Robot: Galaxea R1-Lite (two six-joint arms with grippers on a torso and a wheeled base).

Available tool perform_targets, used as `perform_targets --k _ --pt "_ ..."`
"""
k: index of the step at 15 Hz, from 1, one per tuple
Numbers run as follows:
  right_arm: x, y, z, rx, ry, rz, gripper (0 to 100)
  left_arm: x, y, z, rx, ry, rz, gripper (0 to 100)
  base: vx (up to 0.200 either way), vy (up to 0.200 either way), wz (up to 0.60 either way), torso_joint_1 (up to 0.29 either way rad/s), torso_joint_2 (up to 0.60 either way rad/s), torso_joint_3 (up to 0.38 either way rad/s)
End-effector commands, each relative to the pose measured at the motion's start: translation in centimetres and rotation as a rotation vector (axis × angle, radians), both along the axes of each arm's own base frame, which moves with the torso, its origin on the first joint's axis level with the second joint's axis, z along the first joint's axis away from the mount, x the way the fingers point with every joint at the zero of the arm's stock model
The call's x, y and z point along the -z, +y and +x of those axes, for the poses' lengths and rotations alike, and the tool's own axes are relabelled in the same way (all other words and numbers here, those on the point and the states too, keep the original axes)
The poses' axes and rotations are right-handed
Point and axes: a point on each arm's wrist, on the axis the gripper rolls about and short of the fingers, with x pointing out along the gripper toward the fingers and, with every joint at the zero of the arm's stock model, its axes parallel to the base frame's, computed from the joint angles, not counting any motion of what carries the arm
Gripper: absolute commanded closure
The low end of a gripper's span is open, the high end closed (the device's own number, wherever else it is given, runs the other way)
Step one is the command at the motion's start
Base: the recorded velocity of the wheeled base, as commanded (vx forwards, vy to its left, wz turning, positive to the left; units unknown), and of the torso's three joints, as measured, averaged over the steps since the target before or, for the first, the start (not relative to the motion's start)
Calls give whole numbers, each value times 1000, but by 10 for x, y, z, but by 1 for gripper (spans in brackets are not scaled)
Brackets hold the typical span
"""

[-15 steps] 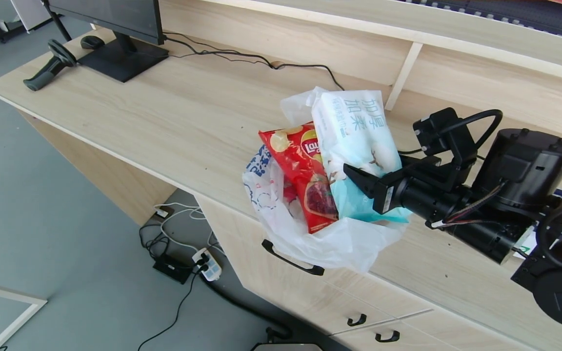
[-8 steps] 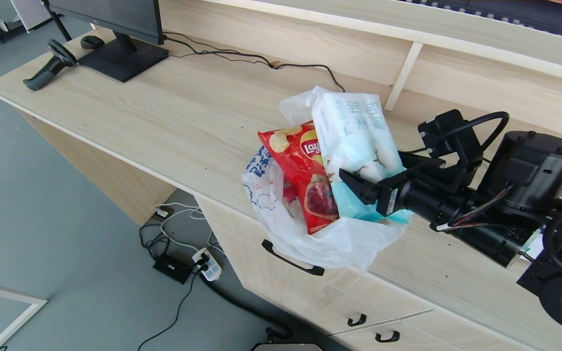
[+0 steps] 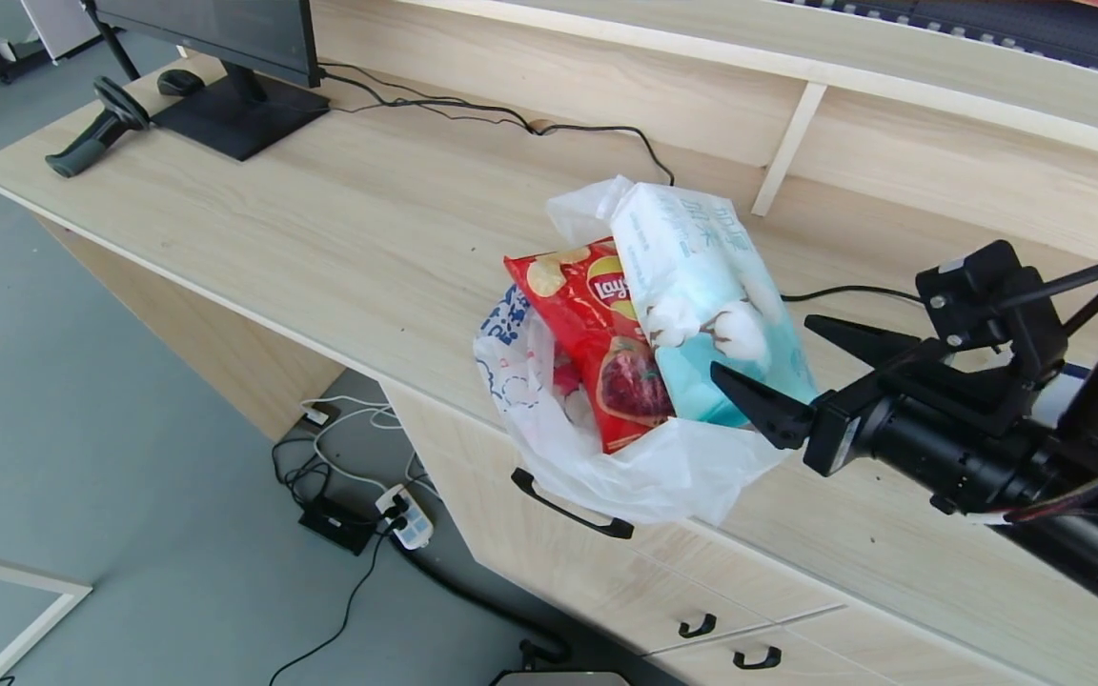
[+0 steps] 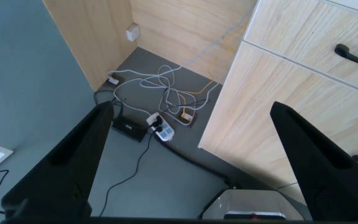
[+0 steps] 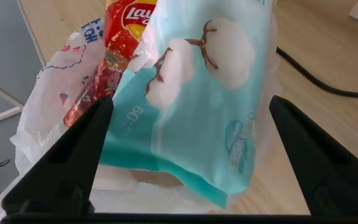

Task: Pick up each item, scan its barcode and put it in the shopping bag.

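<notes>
A white plastic shopping bag (image 3: pixel 549 429) sits at the counter's front edge. A red chips bag (image 3: pixel 597 353) and a white-and-teal tissue pack (image 3: pixel 701 286) stand leaning inside it. My right gripper (image 3: pixel 763 348) hangs open just to the right of the tissue pack, holding nothing. In the right wrist view the tissue pack (image 5: pixel 197 93) lies close ahead between the spread fingers of the right gripper (image 5: pixel 190 102), with the chips bag (image 5: pixel 114 56) and the shopping bag (image 5: pixel 48 124) beside it. My left gripper (image 4: pixel 191 109) is open and empty, above counter height in front of the counter, over the floor.
A handheld scanner (image 3: pixel 96 129), a mouse (image 3: pixel 179 83) and a monitor (image 3: pixel 225 38) sit at the counter's far left. A black cable (image 3: pixel 511 119) runs along the back. Drawer handles (image 3: pixel 568 510) are below the bag. Cables and a power strip (image 4: pixel 160 127) lie on the floor.
My right gripper has opened, let go of the tissue pack and drawn back to the right. The pack has tipped slightly and now rests in the bag.
</notes>
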Motion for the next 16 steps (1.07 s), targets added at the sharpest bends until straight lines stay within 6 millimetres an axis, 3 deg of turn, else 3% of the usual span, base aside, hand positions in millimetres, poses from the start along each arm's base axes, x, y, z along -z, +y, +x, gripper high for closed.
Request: perform_targets --k 1,3,7,16 --pt "-3 -16 -27 -7 -24 13 0 0 0 0 0 0 0 0 0 0 0 0 0 0" --pt "5 -29 -53 -24 -21 9 0 0 0 0 0 0 0 0 0 0 0 0 0 0" --pt "41 -59 -105 -64 30 -16 0 0 0 0 0 0 -2 0 0 0 0 0 0 0" --pt "110 -122 -196 -163 272 -144 0 0 0 0 0 0 -2 0 0 0 0 0 0 0"
